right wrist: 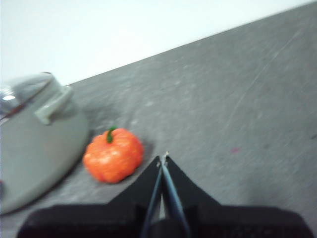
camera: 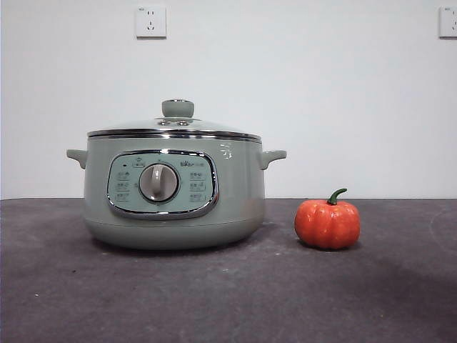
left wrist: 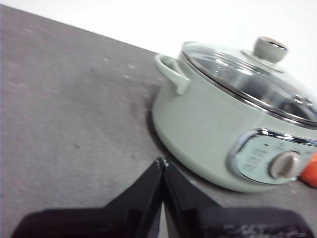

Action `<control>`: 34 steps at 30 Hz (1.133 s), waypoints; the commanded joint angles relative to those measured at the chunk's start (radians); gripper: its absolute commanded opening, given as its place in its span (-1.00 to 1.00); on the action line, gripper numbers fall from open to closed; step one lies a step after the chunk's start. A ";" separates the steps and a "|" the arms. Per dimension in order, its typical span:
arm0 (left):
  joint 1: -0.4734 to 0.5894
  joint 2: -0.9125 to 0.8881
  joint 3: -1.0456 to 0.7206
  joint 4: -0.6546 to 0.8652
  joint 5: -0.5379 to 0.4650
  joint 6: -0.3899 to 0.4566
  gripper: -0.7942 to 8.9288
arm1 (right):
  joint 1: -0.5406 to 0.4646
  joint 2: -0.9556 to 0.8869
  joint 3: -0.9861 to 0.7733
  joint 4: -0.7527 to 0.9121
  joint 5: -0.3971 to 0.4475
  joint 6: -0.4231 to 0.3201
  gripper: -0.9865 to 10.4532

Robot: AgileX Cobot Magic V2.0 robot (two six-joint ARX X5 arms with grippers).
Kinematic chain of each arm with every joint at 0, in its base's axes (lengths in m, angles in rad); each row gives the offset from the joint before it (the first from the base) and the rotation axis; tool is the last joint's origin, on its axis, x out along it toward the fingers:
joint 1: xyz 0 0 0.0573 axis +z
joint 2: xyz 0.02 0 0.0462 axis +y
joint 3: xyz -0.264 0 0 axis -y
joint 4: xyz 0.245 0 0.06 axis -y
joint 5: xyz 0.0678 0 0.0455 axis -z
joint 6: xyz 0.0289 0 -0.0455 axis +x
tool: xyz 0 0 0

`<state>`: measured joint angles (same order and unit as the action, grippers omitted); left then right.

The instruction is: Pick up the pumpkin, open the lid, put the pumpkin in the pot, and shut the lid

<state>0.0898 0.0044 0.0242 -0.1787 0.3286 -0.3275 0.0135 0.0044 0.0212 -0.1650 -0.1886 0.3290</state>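
Note:
The sage-green pot (camera: pixel 171 200) stands on the dark table with its glass lid (camera: pixel 175 128) seated on it, knob up. The orange pumpkin (camera: pixel 327 223) with its green stem sits on the table just to the right of the pot. Neither arm shows in the front view. In the left wrist view my left gripper (left wrist: pixel 161 162) is shut and empty, a short way from the pot (left wrist: pixel 208 129) and its lid (left wrist: pixel 252 74). In the right wrist view my right gripper (right wrist: pixel 163 157) is shut and empty, close beside the pumpkin (right wrist: pixel 113 155), with the pot (right wrist: pixel 34 144) beyond it.
A white wall stands behind the table with two sockets (camera: pixel 151 21) high up. The dark grey table (camera: pixel 228 300) stretches open in front of and to both sides of the pot and pumpkin.

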 commanded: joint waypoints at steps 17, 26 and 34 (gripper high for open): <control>0.002 0.106 0.467 -0.330 0.130 0.044 -0.85 | 0.004 0.272 0.491 -0.146 -0.171 0.009 -0.85; 0.001 0.360 0.752 -0.524 0.332 0.232 -0.85 | 0.038 0.569 0.877 -0.566 -0.312 -0.273 -0.85; -0.047 0.515 0.940 -0.793 0.358 0.435 -0.85 | 0.087 0.751 1.105 -0.897 -0.310 -0.455 -0.85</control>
<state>0.0498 0.5156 0.9565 -0.9600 0.6815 0.0391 0.0956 0.7486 1.1133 -1.0393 -0.4976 -0.0658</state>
